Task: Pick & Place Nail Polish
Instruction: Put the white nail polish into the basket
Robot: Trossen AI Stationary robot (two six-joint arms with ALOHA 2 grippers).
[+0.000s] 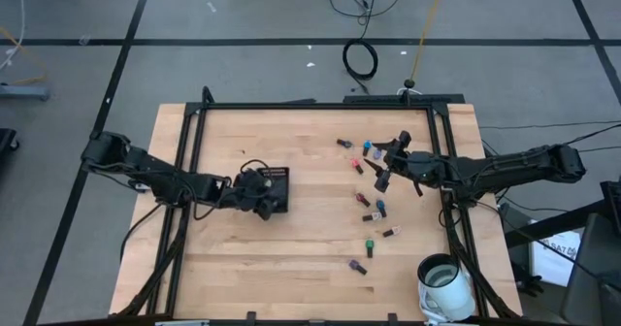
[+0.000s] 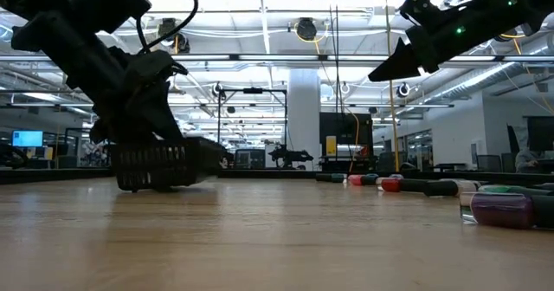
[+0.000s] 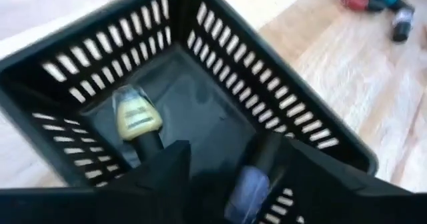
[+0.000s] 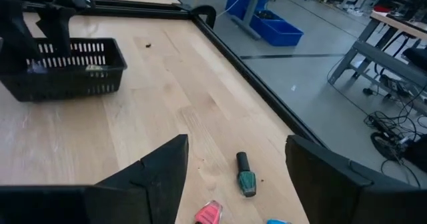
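- The bench [image 1: 291, 229] carried most of the work undone: roughly ten nail polish bottles [image 1: 373, 209] lay scattered along its right side, well apart from the black tray [image 1: 275, 192] near the middle.
- Inside the tray, a yellow bottle [image 3: 137, 117] lay on the floor, with a purple bottle [image 3: 245, 187] beside it — two in, by my count.
- The left claw [image 3: 220, 177] sat right over the tray, its fingers apart, the purple bottle between them; whether it was loose was hard to tell.
- The right claw [image 1: 383, 179] hung open and empty above the scattered bottles, a teal bottle [image 4: 245, 176] below.
- Part of the tray's inside was hidden, so the count could be low.
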